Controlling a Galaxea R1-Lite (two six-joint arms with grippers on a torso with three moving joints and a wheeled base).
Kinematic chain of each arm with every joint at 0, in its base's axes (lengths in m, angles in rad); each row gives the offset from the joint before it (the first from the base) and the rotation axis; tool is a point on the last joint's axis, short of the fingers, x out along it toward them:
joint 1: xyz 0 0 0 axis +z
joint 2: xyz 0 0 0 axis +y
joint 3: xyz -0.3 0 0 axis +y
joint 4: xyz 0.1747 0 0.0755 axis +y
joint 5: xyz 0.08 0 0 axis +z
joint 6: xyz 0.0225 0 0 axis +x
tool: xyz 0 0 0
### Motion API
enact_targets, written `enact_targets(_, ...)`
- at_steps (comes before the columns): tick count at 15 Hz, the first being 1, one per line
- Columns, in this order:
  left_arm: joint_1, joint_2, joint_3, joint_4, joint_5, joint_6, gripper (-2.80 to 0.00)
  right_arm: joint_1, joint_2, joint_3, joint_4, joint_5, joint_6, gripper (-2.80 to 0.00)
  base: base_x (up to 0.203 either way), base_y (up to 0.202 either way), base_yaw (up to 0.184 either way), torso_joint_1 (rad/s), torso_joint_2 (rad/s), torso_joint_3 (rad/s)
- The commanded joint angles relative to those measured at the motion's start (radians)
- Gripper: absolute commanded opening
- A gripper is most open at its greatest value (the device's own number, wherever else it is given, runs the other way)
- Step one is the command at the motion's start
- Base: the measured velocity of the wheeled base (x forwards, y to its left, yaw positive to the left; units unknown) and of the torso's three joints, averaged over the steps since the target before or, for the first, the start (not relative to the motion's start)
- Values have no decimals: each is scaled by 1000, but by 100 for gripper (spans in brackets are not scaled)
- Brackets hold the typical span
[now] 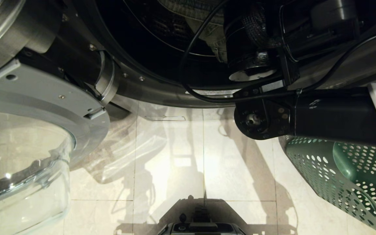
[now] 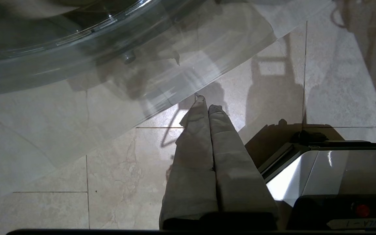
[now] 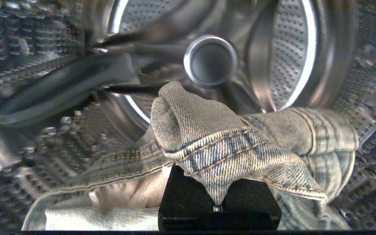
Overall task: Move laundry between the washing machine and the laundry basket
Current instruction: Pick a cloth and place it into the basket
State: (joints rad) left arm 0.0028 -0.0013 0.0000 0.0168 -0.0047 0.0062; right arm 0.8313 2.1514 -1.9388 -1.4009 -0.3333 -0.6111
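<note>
laundry: faded denim garment (image 3: pixel 227 147), bunched inside the drum of the washing machine (image 1: pixel 162 88); in the head view a strip of it (image 1: pixel 212 36) shows through the open doorway, far side of the scene, right of centre.
grip: right gripper (image 3: pixel 219 199) is inside the drum with its fingers pressed nearly together on a seamed fold of the denim; the fold drapes right over the fingertips, so the pinch itself is mostly hidden.
long axis: the garment runs crosswise to the gripper, trailing out to both sides of the pinch, with more bulk on one side.
way out: judged from here, the cloth must come near-ward through the doorway, then right and down to the laundry basket (image 1: pixel 338 176), which sits on the floor at near right, under the right arm.
nearer arm: the right, by far.
left gripper: (image 2: pixel 209 109) parked low over the floor tiles, cloth-covered fingers closed on nothing, beside the open glass door (image 1: pixel 21 163).
risk: trailing ends may snag on the door rim.
</note>
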Motion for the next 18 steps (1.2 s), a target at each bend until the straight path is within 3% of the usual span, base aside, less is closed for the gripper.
enact_targets(1, 0, -2, 0, 0, 0, 0, -280, 1, 5, 16, -5, -38, 0, -280, 0, 0, 0, 0, 0, 0)
enact_targets(3, 0, -2, 0, 0, 0, 0, -280, 2, 9, 29, 54, -148, 31, -280, 0, 0, 0, 0, 0, 0)
enact_targets(7, 0, -2, 0, 0, 0, 0, -280, 2, 6, 26, 239, -166, 151, -280, 0, 0, 0, 0, 0, 0)
enact_targets(15, 0, -2, 0, 0, 0, 0, -280, 2, -39, 15, 411, -164, 177, -280, 0, 0, 0, 0, 0, 0)
enact_targets(16, 0, -2, 0, 0, 0, 0, -280, 2, -45, 18, 414, -163, 175, 0, 0, 0, 0, 0, 0, 0)
enact_targets(18, 0, -2, 0, 0, 0, 0, -280, 0, -49, 18, 433, -165, 181, 0, 0, 0, 0, 0, 0, 0)
